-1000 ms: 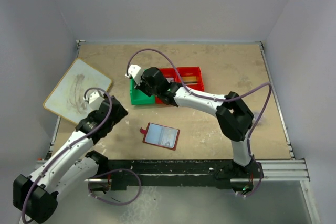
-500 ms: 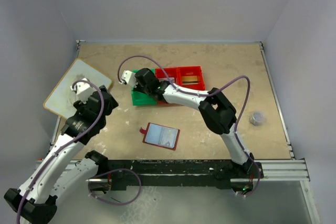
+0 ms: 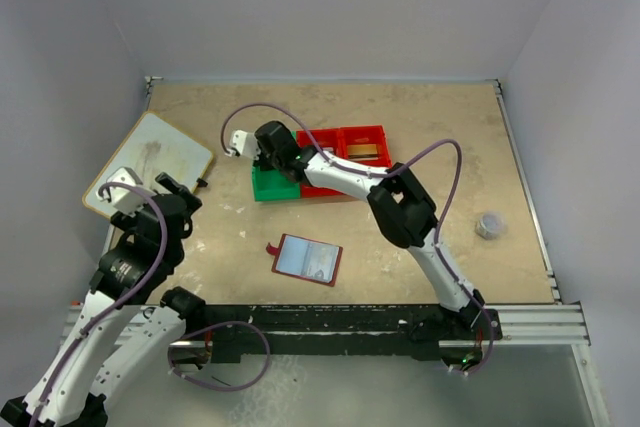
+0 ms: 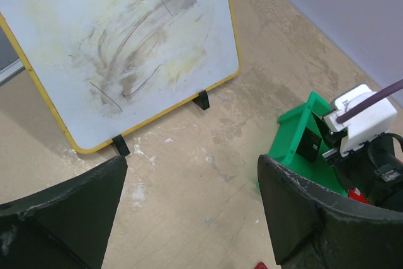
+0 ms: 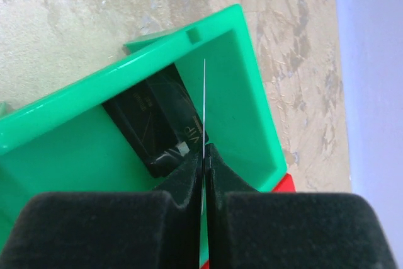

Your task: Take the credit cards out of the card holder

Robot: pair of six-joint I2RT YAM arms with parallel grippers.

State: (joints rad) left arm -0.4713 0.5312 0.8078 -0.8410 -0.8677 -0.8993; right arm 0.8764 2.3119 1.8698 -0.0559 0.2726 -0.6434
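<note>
The card holder (image 3: 307, 259) lies open on the table, maroon with pale sleeves, and no gripper touches it. My right gripper (image 5: 204, 149) is shut on a thin credit card (image 5: 204, 102) seen edge-on, held upright over the green compartment (image 5: 242, 61) of the bin. A black credit card (image 5: 154, 124) leans inside that compartment. From above, the right gripper (image 3: 262, 145) hangs over the bin's left end, and a gold-brown card (image 3: 365, 154) rests in a red compartment. My left gripper (image 4: 192, 193) is open with nothing in it, over bare table left of the bin (image 4: 296, 137).
A large white board (image 3: 150, 169) with a yellow rim lies at the far left, close to the left gripper (image 3: 178, 190). A small grey round object (image 3: 489, 225) sits at the right. The green-and-red bin (image 3: 345, 190) stands behind the card holder.
The left arm has drawn back to the left, away from the card holder, its gripper still open. The right gripper has moved lower, over the green compartment, staying shut on the card.
</note>
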